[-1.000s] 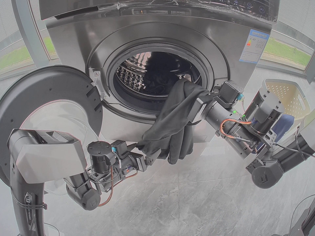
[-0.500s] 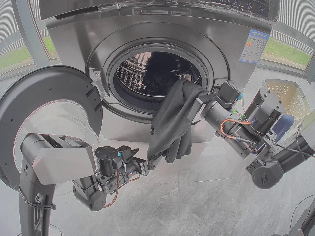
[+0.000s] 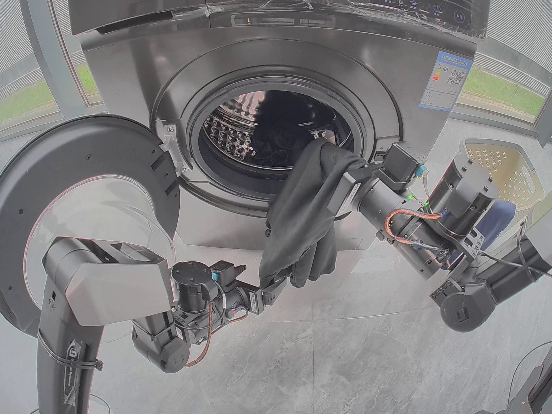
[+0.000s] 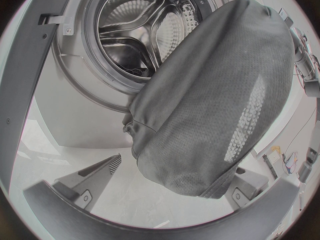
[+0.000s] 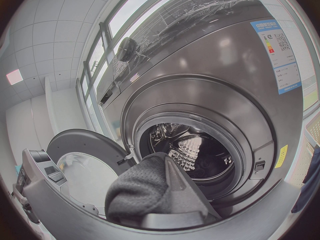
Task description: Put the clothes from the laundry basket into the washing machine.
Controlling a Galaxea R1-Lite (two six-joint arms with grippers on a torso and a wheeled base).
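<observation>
Two arms work in front of the washing machine (image 3: pixel 276 47), whose round door (image 3: pixel 86 162) stands swung open on the robot's left. One dark garment (image 3: pixel 302 202) is draped over the right pincer (image 5: pixel 168 180) at the lower right rim of the drum (image 3: pixel 241 133) opening. Its upper end is held up by this pincer in front of the opening, and the rest hangs down outside, in front of the machine and above the floor (image 3: pixel 345 352). This pincer is clenched on the cloth.

The left pincer (image 3: pixel 276 286) is low, just under the hanging hem, and it is released. In the left wrist view its fingers (image 4: pixel 100 172) are spread wide; the hem covers one of them and the other is bare, apart from the cloth.

Some dark clothing (image 4: pixel 133 71) already lies at the bottom of the drum. The pale laundry basket (image 3: pixel 512 168) stands at the robot's right, beside the machine, with a blue cloth (image 3: pixel 497 219) in it.
</observation>
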